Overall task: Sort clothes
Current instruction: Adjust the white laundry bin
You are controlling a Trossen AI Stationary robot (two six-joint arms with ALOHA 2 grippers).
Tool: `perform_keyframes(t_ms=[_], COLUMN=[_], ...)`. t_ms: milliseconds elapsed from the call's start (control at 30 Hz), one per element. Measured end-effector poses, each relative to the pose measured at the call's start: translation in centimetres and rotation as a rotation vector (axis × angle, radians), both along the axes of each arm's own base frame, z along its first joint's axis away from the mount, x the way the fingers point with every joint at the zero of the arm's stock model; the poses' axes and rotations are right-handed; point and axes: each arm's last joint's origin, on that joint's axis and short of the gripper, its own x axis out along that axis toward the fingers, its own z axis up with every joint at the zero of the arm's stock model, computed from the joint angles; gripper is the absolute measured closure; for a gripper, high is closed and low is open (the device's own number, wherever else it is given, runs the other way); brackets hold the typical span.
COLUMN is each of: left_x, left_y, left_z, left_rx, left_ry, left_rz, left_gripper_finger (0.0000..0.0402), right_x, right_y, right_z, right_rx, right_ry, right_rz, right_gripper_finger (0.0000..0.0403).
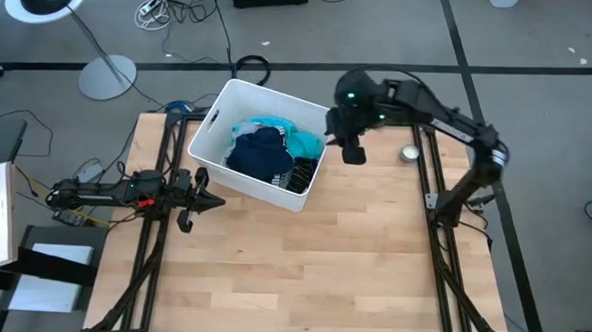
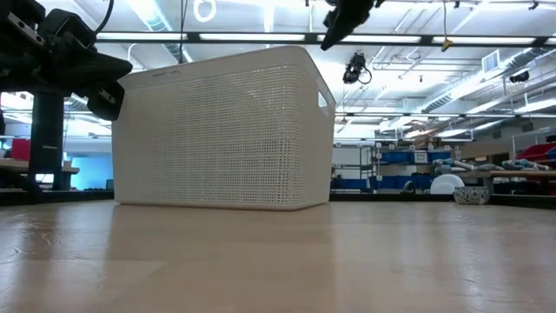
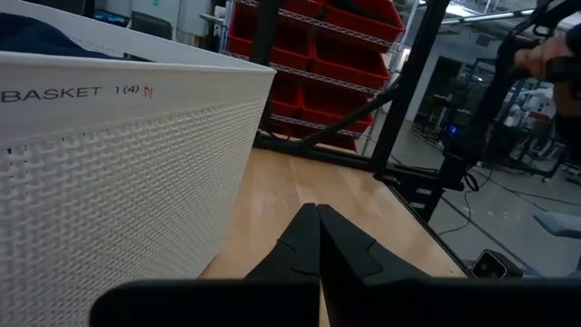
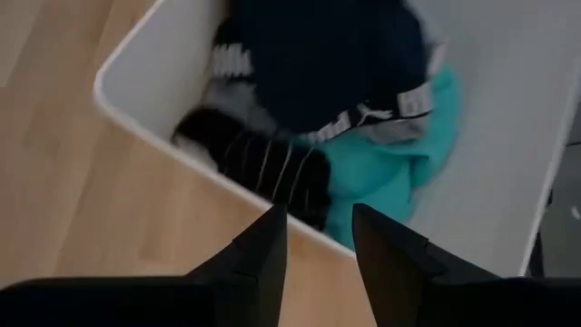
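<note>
The right gripper [image 4: 318, 245] hung above the bin's [image 1: 209, 132] edge, its fingers apart and holding nothing. Below and just ahead of it, inside the bin, lay the navy garment [image 4: 318, 54] on top, a teal shirt [image 4: 381, 177] beside it and a black striped piece [image 4: 272, 173] nearest the fingers. The left gripper [image 1: 206, 200] waited low, just beside the bin's outer wall, fingers pressed together.

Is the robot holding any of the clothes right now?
No, the right gripper hangs open and empty above the white bin, where the clothes lie, and the left gripper is shut on nothing.
</note>
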Motion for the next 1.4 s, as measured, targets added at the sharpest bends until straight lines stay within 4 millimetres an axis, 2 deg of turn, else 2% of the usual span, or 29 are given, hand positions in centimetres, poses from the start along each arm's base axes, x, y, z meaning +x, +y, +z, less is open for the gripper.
perform_keyframes(t_ms=[167, 333, 500, 700, 933, 1200, 1400], left_x=[0.0, 0.0, 0.0, 0.0, 0.0, 0.0, 0.0], left_y=[0.0, 0.0, 0.0, 0.0, 0.0, 0.0, 0.0], left_z=[0.0, 0.0, 0.0, 0.0, 0.0, 0.0, 0.0], left_rx=[0.003, 0.002, -0.001, -0.001, 0.001, -0.001, 0.0], left_ry=[0.0, 0.001, 0.001, 0.001, 0.0, -0.001, -0.002], left_rz=[0.0, 0.0, 0.001, 0.001, 0.001, 0.0, 0.0], left_gripper_finger=[0.04, 0.04, 0.04, 0.04, 0.04, 0.04, 0.04], right_x=[2.3, 4.7, 5.9, 5.9, 5.9, 5.5, 5.2], right_y=[1.1, 2.1, 2.5, 2.6, 2.2, 2.2, 2.2], right_z=[-0.3, -3.0, -4.5, -4.5, -4.7, -4.5, -3.9], right_rx=[-0.09, -0.11, -0.127, -0.14, -0.114, -0.121, -0.13], right_ry=[0.181, 0.317, 0.377, 0.381, 0.373, 0.389, 0.358], right_rz=[0.104, 0.167, 0.215, 0.235, 0.237, 0.23, 0.189], right_gripper_finger=[0.028, 0.0286, 0.0288, 0.0299, 0.0394, 0.04, 0.039])
